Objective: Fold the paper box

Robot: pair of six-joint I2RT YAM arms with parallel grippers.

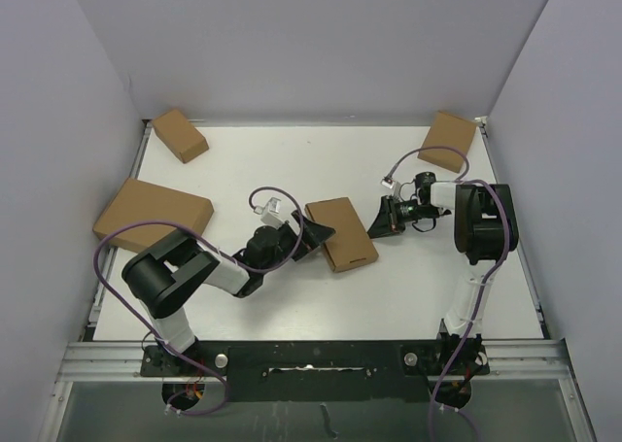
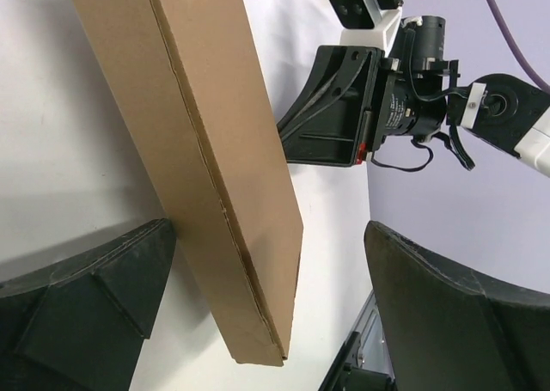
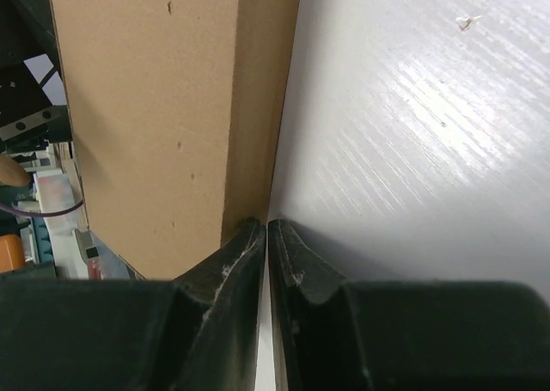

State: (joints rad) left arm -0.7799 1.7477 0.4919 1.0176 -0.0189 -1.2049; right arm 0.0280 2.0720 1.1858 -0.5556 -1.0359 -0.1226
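Your paper box (image 1: 342, 233) lies tilted in the middle of the counter (image 1: 292, 160). Your left tool (image 1: 316, 236) is at the box's left side, spread wide. A corner of the box reaches in between its fingers (image 2: 86, 296), but they grip nothing. Your right tool (image 1: 377, 219) is at the box's right side, its fingers (image 3: 232, 271) pressed almost together, holding nothing, their tips at the foot of the cardboard wall.

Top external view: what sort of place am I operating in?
Probably a lab robot test cell: plain pale walls enclose a white tabletop on three sides, an aluminium rail carries the arm bases, and the brown cardboard paper box sits among three other cardboard boxes.
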